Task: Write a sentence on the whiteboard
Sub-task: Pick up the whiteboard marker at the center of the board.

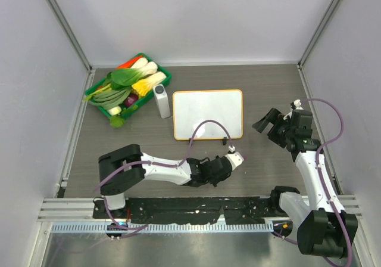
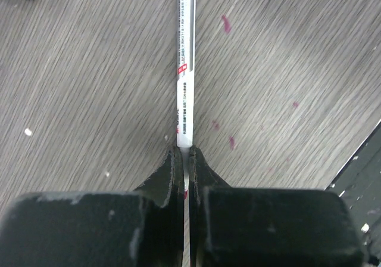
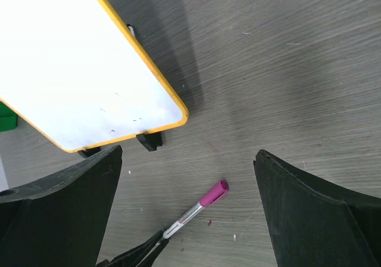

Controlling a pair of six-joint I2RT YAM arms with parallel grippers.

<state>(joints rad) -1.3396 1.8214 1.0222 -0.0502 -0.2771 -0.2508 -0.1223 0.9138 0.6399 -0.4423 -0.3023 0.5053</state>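
Note:
The whiteboard [image 1: 208, 113] lies flat mid-table, white with an orange frame and black clip feet on its near edge; it also shows in the right wrist view [image 3: 77, 70]. No sentence shows on it, only a few faint specks. My left gripper [image 1: 225, 164] [image 2: 184, 154] is shut on the tail of a white marker [image 2: 185, 70] with a pink cap [image 3: 213, 193]. It holds the marker low over the table, just below the board's near right corner. My right gripper [image 1: 268, 120] [image 3: 187, 154] is open and empty, right of the board, looking down at the marker.
A green basket [image 1: 164, 75] of vegetables stands at the back left. A grey-white upright block [image 1: 161, 101] stands beside the board's left edge. Pink ink spots [image 2: 226, 24] mark the wood-grain table. Grey walls close in the left, right and back.

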